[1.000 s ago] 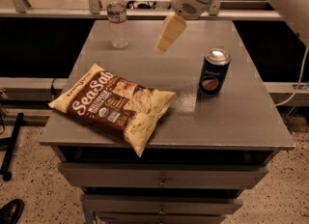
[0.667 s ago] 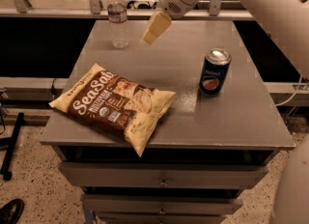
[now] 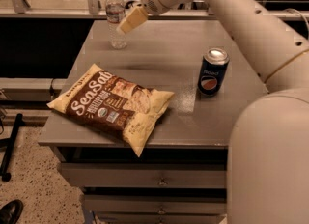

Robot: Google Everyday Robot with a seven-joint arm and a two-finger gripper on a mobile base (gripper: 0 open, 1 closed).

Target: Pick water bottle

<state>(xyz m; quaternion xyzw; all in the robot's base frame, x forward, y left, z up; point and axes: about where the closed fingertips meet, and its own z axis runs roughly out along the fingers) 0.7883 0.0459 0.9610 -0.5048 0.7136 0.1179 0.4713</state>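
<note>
One water bottle (image 3: 115,19) stands upright at the upper left of the frame, near the far left corner of the grey table (image 3: 164,49). Gripper (image 3: 131,20) hangs just at its right side; parted or together, cannot tell. Pepsi can (image 3: 213,71) sits right of centre, sea-salt chip bag (image 3: 113,105) lower left.

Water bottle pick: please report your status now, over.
Gripper beside the water bottle, level with its label; contact cannot be told. Bottle upright at the table's far corner. Chip bag and Pepsi can well apart, not in the way.
</note>
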